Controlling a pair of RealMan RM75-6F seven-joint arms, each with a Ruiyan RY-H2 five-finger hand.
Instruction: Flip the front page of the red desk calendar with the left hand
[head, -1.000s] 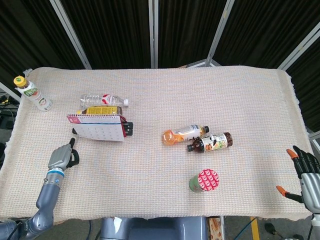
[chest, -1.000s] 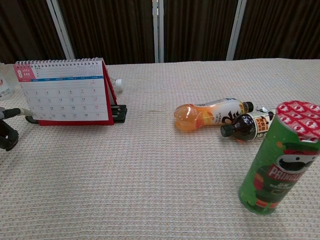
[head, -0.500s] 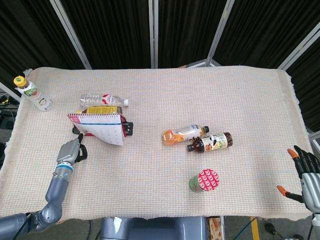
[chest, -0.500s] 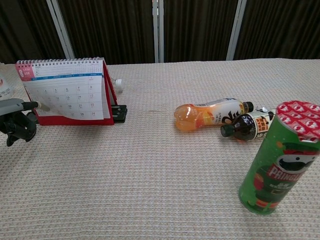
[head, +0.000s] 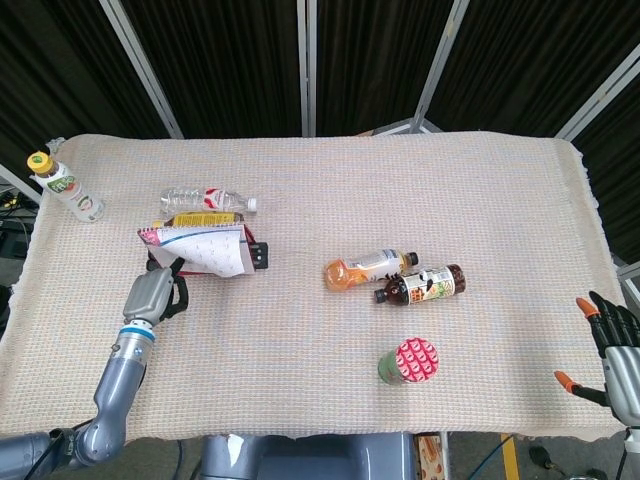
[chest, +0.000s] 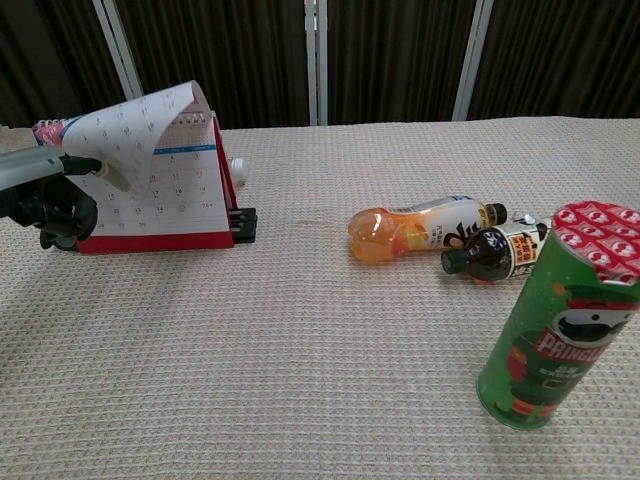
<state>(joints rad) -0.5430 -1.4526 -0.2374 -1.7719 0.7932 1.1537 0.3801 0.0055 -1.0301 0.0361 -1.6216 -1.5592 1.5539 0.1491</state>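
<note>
Calendar (head: 205, 252) left w/ bottles (head: 207, 199) behind; can (head: 409, 362) front-right.

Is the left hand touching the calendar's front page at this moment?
Touching. In the chest view, a fingertip of the left hand sits under the curled front page of the red desk calendar, holding it lifted.

We saw even, bright light from overhead, with only faint shadows under things on the table (head: 400, 180). The backdrop stayed dark. Both views were sharp, without glare; the chest view bowed slightly at its edges.
</note>
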